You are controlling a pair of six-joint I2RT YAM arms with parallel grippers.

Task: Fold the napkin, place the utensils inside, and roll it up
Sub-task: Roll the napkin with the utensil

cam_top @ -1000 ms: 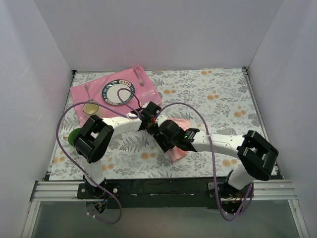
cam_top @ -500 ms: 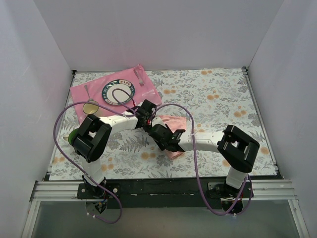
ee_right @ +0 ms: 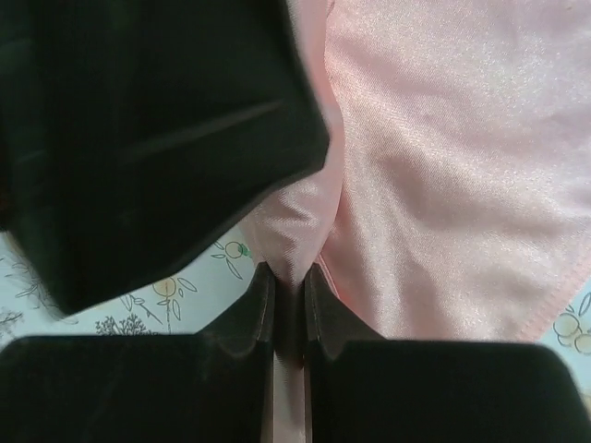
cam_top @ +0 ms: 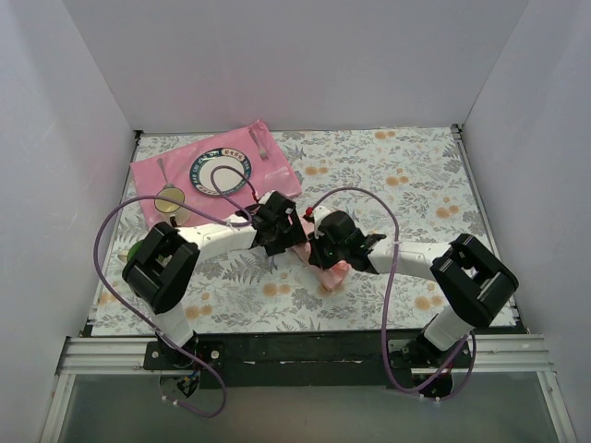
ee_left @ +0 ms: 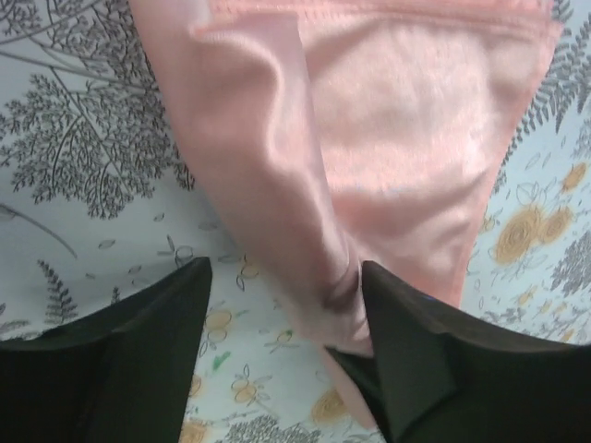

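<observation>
The pale pink napkin [cam_top: 334,275] lies bunched at the table's middle, mostly hidden under both grippers. In the left wrist view my left gripper [ee_left: 286,309] stands open, and a raised fold of the napkin [ee_left: 406,138] lies loose between its fingers, against the right finger [ee_left: 416,351]. My right gripper [ee_right: 290,281] is shut on a narrow pinch of the napkin [ee_right: 462,166], close beside the left gripper [cam_top: 294,238]. The utensils, a spoon [cam_top: 165,174] and a fork [cam_top: 259,144], lie on the hot-pink mat [cam_top: 148,175] at the far left.
A patterned plate [cam_top: 220,173] sits on the mat between the utensils. A small yellowish cup [cam_top: 170,201] stands at the mat's near edge, and a green object [cam_top: 137,254] sits by the left wall. White walls enclose the flowered tablecloth [cam_top: 416,185].
My left gripper has opened and let go of the napkin. My right gripper has shut on a fold of it, and the right gripper has come down and turned a little.
</observation>
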